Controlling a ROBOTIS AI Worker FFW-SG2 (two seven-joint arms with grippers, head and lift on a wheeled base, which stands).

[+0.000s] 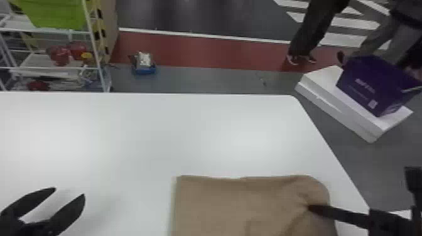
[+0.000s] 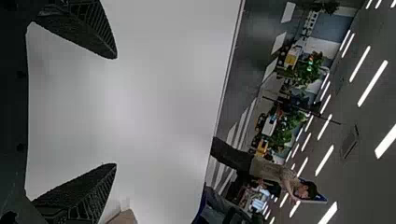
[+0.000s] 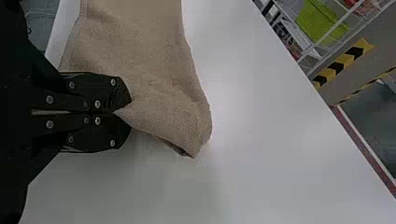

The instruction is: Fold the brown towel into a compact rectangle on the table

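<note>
Though mostly flat, brown towel (image 1: 216,204) with creases.

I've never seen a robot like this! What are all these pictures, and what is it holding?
This is a robot with two black arms. Each arm ends in a tool with two flat fingers, a bit like a big pair of tweezers.

The head view is taken from the robot's head, looking down at a white table. The other two views come from cameras on its wrists. They are turned on their side, so the room looks tipped over!

A brown towel lies on the table, towards the robot's right. The right tool has its fingers closed on a bit of the towel's edge, pinching it. The left tool is open, with nothing between its fingers.

The robot's job is to fold the towel into a neat, small rectangle.
</note>
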